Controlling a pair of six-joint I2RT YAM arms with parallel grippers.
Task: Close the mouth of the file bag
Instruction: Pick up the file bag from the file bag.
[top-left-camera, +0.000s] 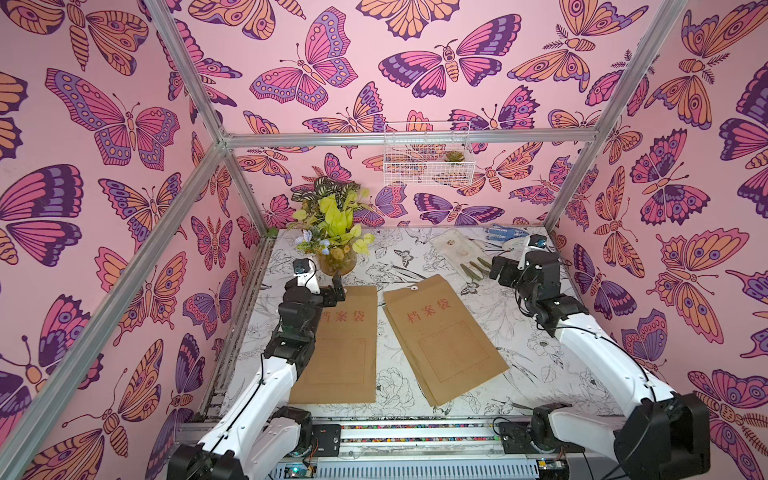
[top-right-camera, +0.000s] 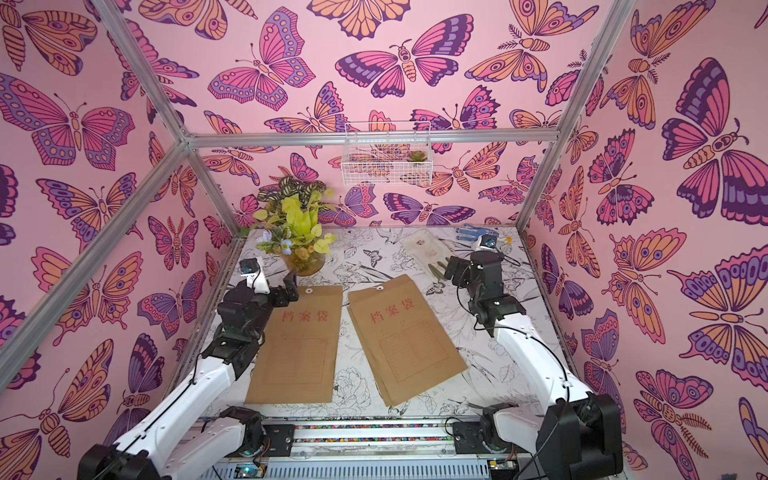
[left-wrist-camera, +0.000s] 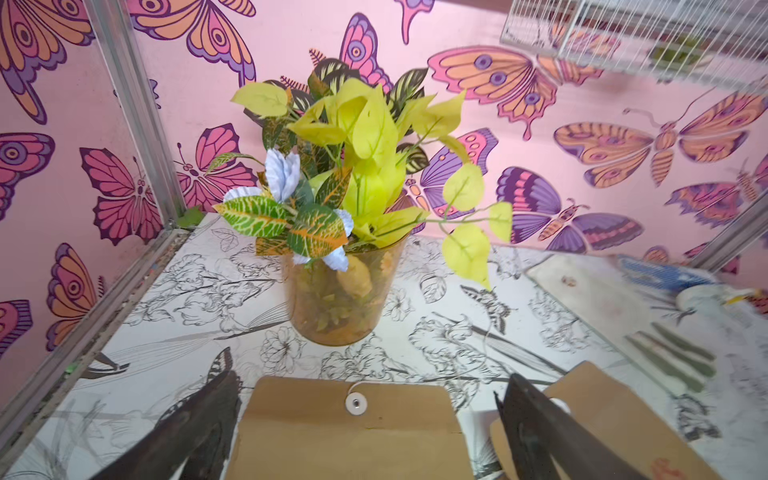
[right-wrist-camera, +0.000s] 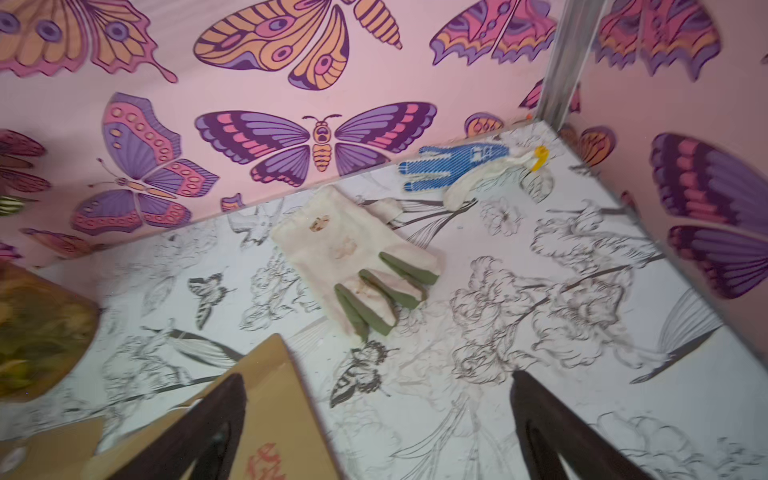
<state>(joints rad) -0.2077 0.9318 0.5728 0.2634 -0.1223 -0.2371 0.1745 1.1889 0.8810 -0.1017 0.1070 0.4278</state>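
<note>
Beside the amber plastic vase (left-wrist-camera: 340, 299), the wide-open, empty left gripper (left-wrist-camera: 370, 380) hovers over the brown paper file bag (left-wrist-camera: 353, 440), whose flap likely needs folding next.

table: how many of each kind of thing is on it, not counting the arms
file bags: 2 in plain view, left file bag and right file bag; layered edges hint at more under the right
gloves: 2, white-green glove and blue glove
potted plant: 1
total: 5

left fingers (left-wrist-camera: 199, 428) and right fingers (right-wrist-camera: 544, 432) both spread wide, pointing forward.
</note>
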